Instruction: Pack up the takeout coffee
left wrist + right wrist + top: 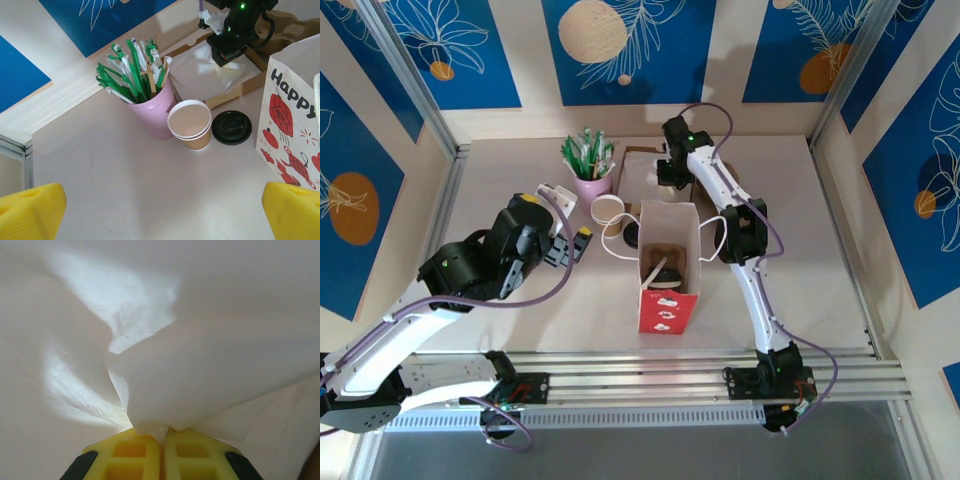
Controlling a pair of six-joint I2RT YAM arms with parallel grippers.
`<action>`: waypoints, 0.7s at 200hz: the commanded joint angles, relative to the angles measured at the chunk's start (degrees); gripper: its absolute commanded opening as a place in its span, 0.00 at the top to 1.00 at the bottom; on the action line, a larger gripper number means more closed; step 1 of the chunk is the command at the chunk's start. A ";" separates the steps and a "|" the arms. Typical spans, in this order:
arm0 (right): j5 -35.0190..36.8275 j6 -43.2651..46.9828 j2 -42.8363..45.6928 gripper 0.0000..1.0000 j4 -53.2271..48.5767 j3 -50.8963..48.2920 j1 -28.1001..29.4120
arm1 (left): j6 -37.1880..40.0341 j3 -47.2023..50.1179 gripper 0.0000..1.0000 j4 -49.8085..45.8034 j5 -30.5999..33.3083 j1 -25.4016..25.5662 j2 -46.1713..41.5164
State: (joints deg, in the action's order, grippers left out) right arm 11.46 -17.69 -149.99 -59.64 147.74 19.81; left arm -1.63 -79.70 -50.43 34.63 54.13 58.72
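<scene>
Two arms are on separate jobs here. Your right gripper [162, 440] has its yellow fingers pressed together on a fold of the crumpled white paper sheet [200, 340]. It is reached out over the shallow brown cardboard tray [240, 91] at 12 o'clock from the bag. The pinch is on a raised crease, which is probably so that a single sheet lifts off the tray.

Your left gripper [160, 212] is spread wide with nothing between the fingers. It hovers above the pale worktop [100, 175] at about 9 o'clock from the bag, free to steady or fetch something. It faces three things:
- the pink cup of green-and-white wrapped sticks [150, 107]
- the nested lidless tan paper cups [192, 125]
- a loose round black plastic lid [231, 127], lying flat just beside those cups

None of these is what you are packing.

The tall white-and-red printed paper bag [665, 310] stands upright mid-worktop between the arms. Its mouth is open to the overhead camera, so either arm can drop things in.

The takeout coffee [665, 272], a small tan kraft paper cup with a black lid, appears to sit inside that bag. From above you see a dark disc with a pale edge below a brown shape. It is small and shaded, so you cannot tell whether it stands straight or leans. If that reading is right, the coffee is packed and the paper sheet is an extra to go in with it.
</scene>
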 commanded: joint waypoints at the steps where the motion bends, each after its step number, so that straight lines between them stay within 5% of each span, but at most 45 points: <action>1: -2.04 -0.41 6.16 0.95 -0.63 -0.11 -0.38 | -0.92 0.69 0.00 -0.89 1.01 0.12 -0.51; 87: -6.41 -3.09 20.67 1.00 0.00 -5.34 -2.69 | -2.15 2.97 0.00 0.02 0.44 0.15 -2.63; 140: -6.94 -3.62 36.86 1.00 1.48 -12.20 -3.05 | -2.26 7.19 0.00 3.50 -0.09 0.15 -4.60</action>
State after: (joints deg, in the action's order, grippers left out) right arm 6.57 -20.32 -121.86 -59.35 138.67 16.43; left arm -3.14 -74.56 -49.63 34.59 54.13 55.29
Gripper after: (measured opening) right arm 0.057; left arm 0.999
